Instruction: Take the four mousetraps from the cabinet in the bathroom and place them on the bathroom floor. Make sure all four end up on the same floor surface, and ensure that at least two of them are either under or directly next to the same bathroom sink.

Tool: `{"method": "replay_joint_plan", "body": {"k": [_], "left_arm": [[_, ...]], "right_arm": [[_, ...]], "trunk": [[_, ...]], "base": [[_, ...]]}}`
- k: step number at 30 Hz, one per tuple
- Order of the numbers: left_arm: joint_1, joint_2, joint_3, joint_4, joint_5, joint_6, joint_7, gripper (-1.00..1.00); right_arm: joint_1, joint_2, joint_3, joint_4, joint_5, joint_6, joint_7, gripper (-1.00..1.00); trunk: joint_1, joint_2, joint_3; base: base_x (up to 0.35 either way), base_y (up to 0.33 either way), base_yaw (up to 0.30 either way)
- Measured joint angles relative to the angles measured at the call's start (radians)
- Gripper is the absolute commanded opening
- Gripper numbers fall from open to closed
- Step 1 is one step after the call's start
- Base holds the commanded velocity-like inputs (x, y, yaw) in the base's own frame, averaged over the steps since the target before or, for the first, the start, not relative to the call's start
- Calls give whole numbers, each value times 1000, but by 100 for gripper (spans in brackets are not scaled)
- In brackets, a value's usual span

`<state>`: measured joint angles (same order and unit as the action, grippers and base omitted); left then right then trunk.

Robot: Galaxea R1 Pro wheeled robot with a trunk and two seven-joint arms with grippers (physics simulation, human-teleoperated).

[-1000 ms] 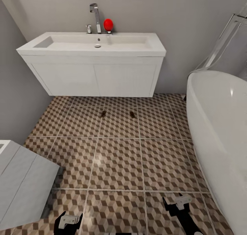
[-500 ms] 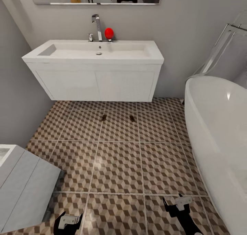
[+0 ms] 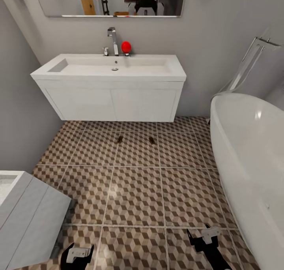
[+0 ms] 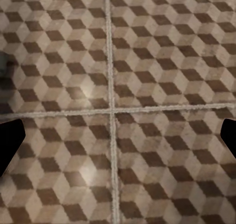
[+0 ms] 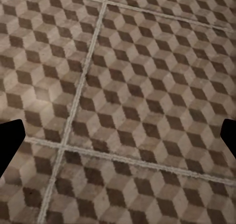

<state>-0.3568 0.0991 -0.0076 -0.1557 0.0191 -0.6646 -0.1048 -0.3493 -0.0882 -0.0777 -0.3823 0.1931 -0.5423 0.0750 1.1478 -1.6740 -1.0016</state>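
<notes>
A tiled bathroom, seen from a wheeled robot standing back from the wall. Two tiny flat brown mousetraps with dark wire parts lie on the bathroom floor [image 3: 134, 191] of brown, beige and white cube-pattern tiles. The left mousetrap [image 3: 119, 139] and the right mousetrap [image 3: 152, 140] sit side by side, a little apart, just in front of the white boxy wall-hung sink [image 3: 110, 86]. Both are well ahead of the two pincers, far out of reach.

The left pincer [image 3: 77, 254] hangs low over the tiles beside a pale grey slab-fronted unit [image 3: 27, 214]. In its wrist view the dark fingertips [image 4: 10, 143] stand wide apart at the frame edges, with nothing but floor between them. The right pincer [image 3: 207, 236] hangs over bare tiles close to the white oval bathtub [image 3: 252, 155], also spread wide and holding nothing; its fingertips [image 5: 10, 143] frame only floor.

By my reading, the task is about half done: two traps rest by the sink, which seems to meet the sink condition. Two more must presumably be fetched from the cabinet.
</notes>
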Motion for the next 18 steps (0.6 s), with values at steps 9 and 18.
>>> {"method": "replay_joint_plan", "body": {"k": [9,18], "left_arm": [[0,-1,14,-9,4,-1,36,100],[0,-2,60,-12,3,-2,39,100]], "right_arm": [[0,1,0,20,1,0,0,100],[0,2,1,37,2,0,0,100]], "trunk": [[-35,63,43],[-69,126,86]], "base": [[0,0,0],[0,0,0]]}}
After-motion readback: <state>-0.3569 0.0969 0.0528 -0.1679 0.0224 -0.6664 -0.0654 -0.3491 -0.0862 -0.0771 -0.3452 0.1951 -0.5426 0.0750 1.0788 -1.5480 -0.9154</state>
